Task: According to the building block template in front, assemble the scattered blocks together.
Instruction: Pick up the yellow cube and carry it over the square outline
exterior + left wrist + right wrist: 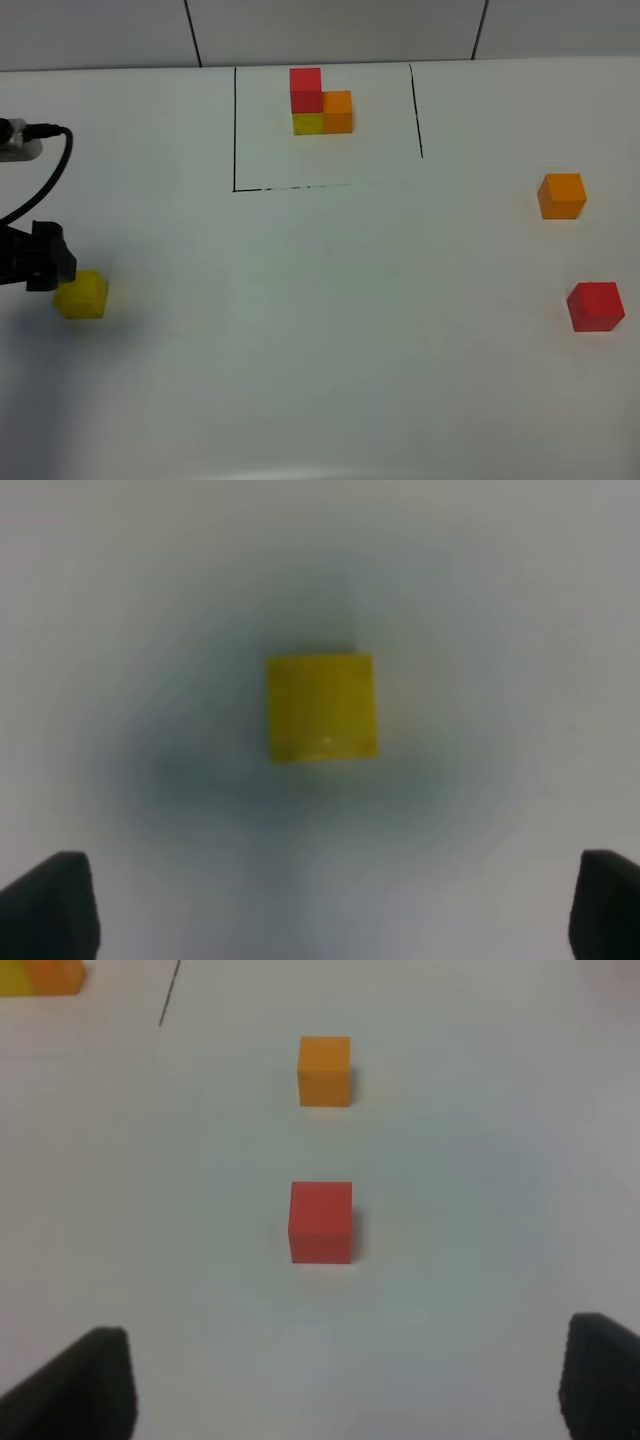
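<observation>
White tabletop (300,350). Near left: yellow cube (321,708), loose, centred straight ahead of left gripper (330,910), fingers spread, empty; nearest arm. Right: red cube (321,1221), then orange cube (324,1070), both ahead of right gripper (340,1375), spread, empty. Far: template (320,102), framed by black lines.

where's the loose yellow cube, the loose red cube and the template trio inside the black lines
yellow cube (320,705): left wrist view, middle of its top face.
red cube (321,1208): right wrist view, its top face.
template trio (312,102): exterior high view, front of its red upper cube.
</observation>
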Tool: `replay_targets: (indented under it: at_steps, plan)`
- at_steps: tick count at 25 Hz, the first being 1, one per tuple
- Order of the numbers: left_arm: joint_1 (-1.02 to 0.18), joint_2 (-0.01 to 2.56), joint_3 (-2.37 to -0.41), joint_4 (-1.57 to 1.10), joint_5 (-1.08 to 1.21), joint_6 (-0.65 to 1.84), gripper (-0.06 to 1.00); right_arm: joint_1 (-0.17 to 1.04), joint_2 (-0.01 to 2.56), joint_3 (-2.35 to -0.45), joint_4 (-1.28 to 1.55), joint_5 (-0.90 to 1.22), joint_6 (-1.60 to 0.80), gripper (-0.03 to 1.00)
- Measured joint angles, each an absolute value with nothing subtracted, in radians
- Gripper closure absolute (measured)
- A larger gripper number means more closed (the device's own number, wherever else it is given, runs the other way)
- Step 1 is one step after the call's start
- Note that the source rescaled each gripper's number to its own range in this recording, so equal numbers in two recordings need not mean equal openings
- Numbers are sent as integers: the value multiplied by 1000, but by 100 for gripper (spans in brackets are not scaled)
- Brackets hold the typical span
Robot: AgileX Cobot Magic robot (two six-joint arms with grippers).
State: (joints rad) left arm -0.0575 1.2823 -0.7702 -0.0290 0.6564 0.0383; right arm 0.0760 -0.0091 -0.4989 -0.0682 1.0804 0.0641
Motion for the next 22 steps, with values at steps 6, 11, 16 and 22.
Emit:
replay_targets:
  at_steps: [6, 11, 16, 22]
  plan:
    - [-58, 1503, -812, 0, 690, 17, -5, 76, -9, -499, -68, 1080, 64, 24]
    - [-58, 1641, -813, 6, 679, 9, -2, 76, -9, -499, -68, 1080, 64, 24]
    - [-58, 1672, -814, 9, 593, 13, 2, 76, -9, -499, -67, 1080, 64, 24]
    - [-58, 1711, -815, 9, 537, 29, 4, 76, -9, -499, -67, 1080, 64, 24]
